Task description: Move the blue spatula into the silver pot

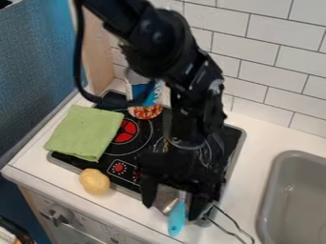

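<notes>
The black gripper hangs pointing down over the front edge of the stove, its two fingers spread apart. Between and just below them is the blue spatula, its blue part pointing toward the counter's front edge and its upper end close to the fingers. Silver metal of what looks like the pot shows between the fingers, mostly hidden by the gripper. A wire handle sticks out to the lower right of the gripper. Whether the spatula touches a finger or the pot I cannot tell.
On the black stove lies a green cloth at the left. A can stands at the back, beside the arm. A yellow potato rests at the stove's front edge. The grey sink is at the right.
</notes>
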